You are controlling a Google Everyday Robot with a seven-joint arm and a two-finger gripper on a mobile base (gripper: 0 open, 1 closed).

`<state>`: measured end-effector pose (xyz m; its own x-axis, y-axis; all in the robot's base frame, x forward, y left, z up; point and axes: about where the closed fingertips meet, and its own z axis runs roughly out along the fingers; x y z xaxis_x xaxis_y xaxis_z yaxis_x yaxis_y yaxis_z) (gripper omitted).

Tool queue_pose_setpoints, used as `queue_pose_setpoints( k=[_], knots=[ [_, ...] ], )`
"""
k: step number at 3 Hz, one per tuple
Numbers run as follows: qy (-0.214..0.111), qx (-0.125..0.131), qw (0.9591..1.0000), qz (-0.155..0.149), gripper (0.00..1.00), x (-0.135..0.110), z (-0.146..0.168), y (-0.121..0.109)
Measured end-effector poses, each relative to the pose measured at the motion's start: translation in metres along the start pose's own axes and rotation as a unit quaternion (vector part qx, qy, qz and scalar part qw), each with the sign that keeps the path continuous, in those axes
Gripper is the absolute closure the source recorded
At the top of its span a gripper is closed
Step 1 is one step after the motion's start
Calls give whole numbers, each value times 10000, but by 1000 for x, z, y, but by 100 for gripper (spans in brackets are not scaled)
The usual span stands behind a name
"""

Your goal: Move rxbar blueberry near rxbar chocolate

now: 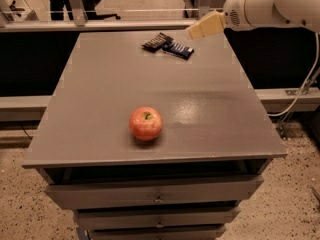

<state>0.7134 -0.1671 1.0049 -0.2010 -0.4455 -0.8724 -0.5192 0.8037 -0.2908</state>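
Note:
The rxbar blueberry [177,49], a flat bar in a dark blue wrapper, lies at the far middle of the grey table [110,89]. The rxbar chocolate [157,41], in a black wrapper with pale stripes, lies right beside it on its left, their ends nearly touching. My gripper [192,33], cream-coloured, hangs above the table's far right part, just right of and above the blue bar. It holds nothing that I can see.
A red apple [146,123] stands near the table's front middle. The table top sits on a cabinet with drawers [155,196]. A rail [100,25] runs behind the far edge. A white cable [305,89] hangs at the right.

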Motion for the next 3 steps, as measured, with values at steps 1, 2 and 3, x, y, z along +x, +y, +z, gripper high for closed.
queue_pose_setpoints(
  k=[1, 2, 3],
  knots=[
    [-362, 1, 9982, 475, 21, 22, -5, -48],
    [-529, 131, 9973, 498, 7, 30, -16, -86],
    [-574, 148, 9970, 489, 0, 26, -17, -89]
  ],
)
